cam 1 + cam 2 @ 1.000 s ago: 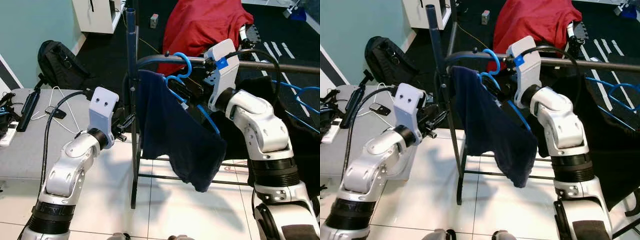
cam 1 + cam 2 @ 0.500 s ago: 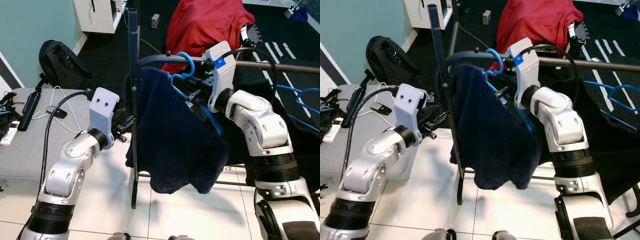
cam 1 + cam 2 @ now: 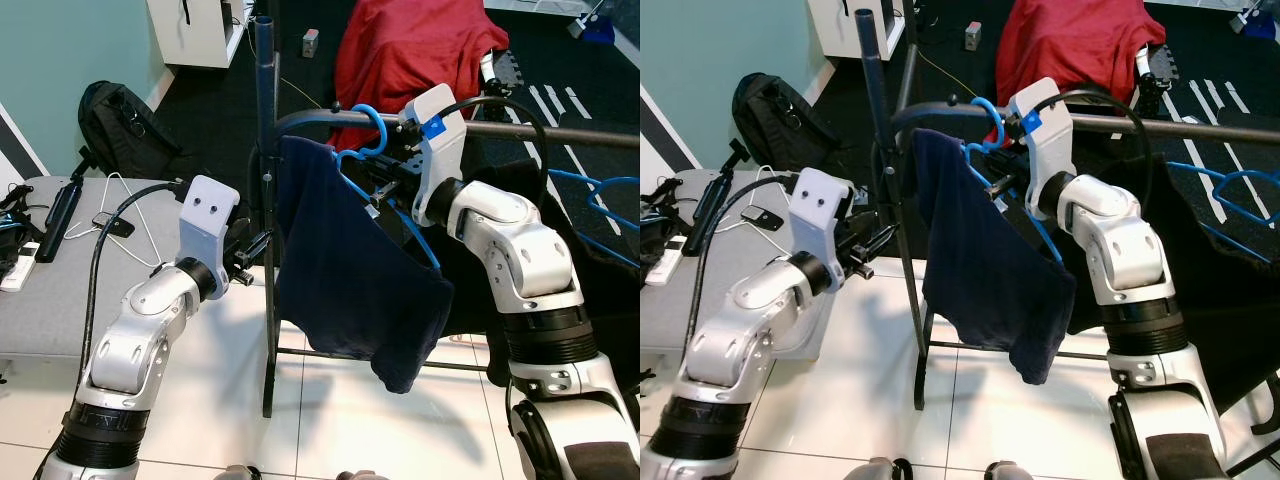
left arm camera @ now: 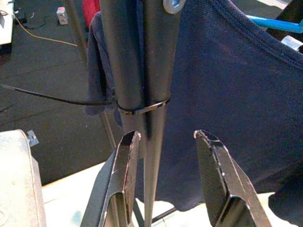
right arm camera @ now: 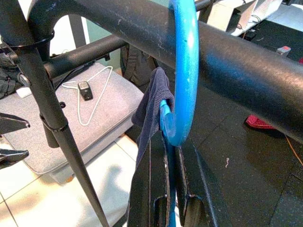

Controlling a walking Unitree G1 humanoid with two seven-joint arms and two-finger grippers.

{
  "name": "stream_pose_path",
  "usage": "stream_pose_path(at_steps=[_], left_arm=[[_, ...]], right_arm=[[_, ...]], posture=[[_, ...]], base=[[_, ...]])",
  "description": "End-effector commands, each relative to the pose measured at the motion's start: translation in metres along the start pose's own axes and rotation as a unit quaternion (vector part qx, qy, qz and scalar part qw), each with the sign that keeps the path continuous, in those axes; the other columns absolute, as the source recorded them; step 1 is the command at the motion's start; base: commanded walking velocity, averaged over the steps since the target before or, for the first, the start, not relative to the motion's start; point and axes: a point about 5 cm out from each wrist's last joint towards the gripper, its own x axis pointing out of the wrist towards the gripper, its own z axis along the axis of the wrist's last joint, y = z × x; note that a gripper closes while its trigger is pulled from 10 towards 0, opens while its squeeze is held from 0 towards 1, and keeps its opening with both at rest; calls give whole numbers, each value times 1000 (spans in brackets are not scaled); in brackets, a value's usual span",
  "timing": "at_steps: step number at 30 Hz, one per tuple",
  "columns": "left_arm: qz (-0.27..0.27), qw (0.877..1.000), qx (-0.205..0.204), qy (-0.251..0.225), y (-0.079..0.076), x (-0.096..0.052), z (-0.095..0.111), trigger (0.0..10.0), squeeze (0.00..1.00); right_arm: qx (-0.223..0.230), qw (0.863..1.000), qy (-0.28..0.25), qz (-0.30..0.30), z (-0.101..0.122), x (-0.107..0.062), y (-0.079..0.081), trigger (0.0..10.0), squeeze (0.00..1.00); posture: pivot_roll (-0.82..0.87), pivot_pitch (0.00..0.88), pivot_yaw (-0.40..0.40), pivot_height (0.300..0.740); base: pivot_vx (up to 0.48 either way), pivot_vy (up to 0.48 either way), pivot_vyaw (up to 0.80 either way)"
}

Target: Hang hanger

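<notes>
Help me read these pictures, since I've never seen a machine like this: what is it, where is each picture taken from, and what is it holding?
This is a humanoid robot with two silver arms, each ending in two long black fingers. The two wide pictures come from cameras in its head, looking down at its own arms. The two close-ups come from cameras on its wrists, looking along the fingers.

Its right gripper is shut on the blue hanger, whose hook lies over the black rail of a clothes rack. A dark blue garment hangs from the hanger.

The left gripper is open, right by the rack's upright post, holding nothing.

To the robot's left, a grey cushioned surface carries cables and small devices. Behind the rack are a black backpack on the floor and a red cloth.
</notes>
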Motion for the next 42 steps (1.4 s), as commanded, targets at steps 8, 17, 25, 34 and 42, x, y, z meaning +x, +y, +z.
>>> stream_pose_path(at_steps=[8, 17, 25, 34, 42], left_arm=[[-9, 1000, 15, 1, 0, -8, 7, 10000, 0], [-26, 999, 24, 12, -3, -15, 7, 10000, 0], [-41, 999, 25, 21, -8, -19, 5, 10000, 0], [-41, 999, 17, 24, -13, -24, 6, 10000, 0], [-31, 999, 14, 13, -12, -24, 8, 10000, 0]], right_arm=[[-5, 999, -37, -24, 20, -10, 22, 0, 0], [-21, 996, -56, -61, 25, -19, 53, 0, 0], [-38, 994, -48, -88, 21, -27, 68, 0, 0], [-38, 987, -18, -156, 9, -46, 64, 0, 0], [-43, 979, -55, -194, 18, -51, 61, 0, 0]], posture=[[-41, 222, -18, 740], [-42, 235, -6, 740], [-41, 241, -2, 740], [-49, 257, 2, 740], [-49, 259, 3, 740]], base=[[0, 0, 0], [0, 0, 0], [0, 0, 0], [0, 0, 0], [0, 0, 0]])
